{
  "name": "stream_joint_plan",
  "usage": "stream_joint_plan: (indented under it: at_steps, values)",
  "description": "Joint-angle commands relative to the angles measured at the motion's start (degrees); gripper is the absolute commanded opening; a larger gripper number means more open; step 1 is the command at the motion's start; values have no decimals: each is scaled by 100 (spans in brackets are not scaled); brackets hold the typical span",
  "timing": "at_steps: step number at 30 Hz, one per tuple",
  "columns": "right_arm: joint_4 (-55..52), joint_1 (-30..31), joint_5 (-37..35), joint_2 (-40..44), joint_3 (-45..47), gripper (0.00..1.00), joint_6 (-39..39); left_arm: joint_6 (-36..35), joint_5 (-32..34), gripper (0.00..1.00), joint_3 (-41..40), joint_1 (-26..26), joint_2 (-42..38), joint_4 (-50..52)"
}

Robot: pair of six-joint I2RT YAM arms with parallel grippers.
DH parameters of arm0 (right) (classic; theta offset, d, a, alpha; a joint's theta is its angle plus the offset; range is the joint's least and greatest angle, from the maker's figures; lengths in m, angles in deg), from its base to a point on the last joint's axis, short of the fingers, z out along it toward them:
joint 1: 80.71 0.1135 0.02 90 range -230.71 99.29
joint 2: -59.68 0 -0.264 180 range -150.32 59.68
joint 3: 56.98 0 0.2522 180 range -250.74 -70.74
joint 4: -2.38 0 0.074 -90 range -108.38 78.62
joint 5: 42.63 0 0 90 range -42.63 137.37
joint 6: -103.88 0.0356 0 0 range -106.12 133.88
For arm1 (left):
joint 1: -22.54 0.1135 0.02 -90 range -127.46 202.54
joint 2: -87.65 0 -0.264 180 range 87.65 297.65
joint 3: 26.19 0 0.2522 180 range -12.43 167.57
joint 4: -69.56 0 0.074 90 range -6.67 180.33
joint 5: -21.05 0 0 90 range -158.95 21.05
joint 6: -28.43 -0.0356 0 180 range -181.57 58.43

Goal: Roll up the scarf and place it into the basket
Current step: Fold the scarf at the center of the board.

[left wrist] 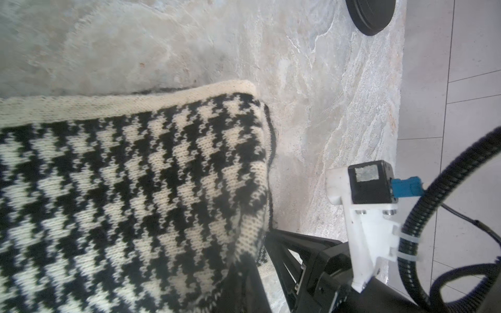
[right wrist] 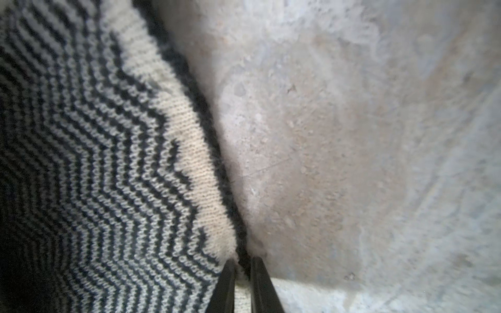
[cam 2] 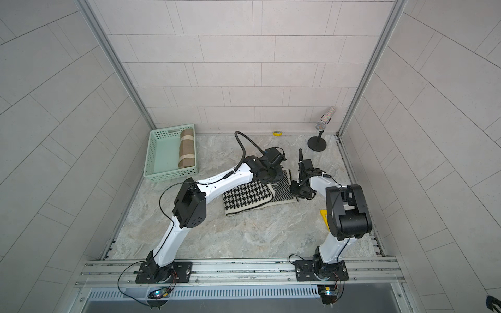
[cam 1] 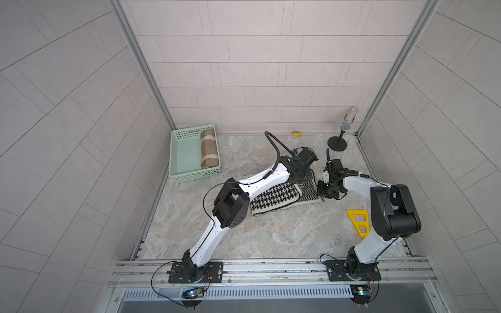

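The mint-green basket (cam 1: 173, 151) sits in the far left corner of the marble-patterned table (cam 1: 244, 230). A brown rolled scarf (cam 1: 209, 147) with pale stripes lies inside it along its right wall.

Near the middle of the table, well apart from the basket, the black-and-white scarf (cam 1: 273, 199) lies partly folded and not rolled. A houndstooth layer lies on top at the left, and a zigzag-patterned layer shows at its right end.

The left gripper (cam 1: 301, 177) is down on the scarf's far right part with its jaws closed. In the left wrist view the houndstooth cloth (left wrist: 135, 189) bunches up to it and looks pinched.

A small yellow piece (cam 1: 296, 133) lies at the far edge.

The right gripper (right wrist: 242, 284) is at the scarf's right end, near its front corner. Its fingers are nearly together and clamp the cream-and-black border.

A glittery microphone (cam 1: 344, 125) on a round black stand stands in the far right corner. A yellow triangular frame (cam 1: 358, 222) lies near the right edge, partly behind the right arm.
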Motion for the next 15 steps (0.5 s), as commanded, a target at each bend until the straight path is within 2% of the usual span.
stream_joint_plan:
  at_steps: [1,11,15]
  values:
    - [-177,1,-122,-251,142,16,17,264,-45,0,256,-66,95,-253]
    - [-187,-3,-123,-235,162,16,-1,440,-162,0,624,-201,537,-526]
    - [-195,-2,-115,-228,167,16,-1,496,-221,1,507,-194,665,-796]
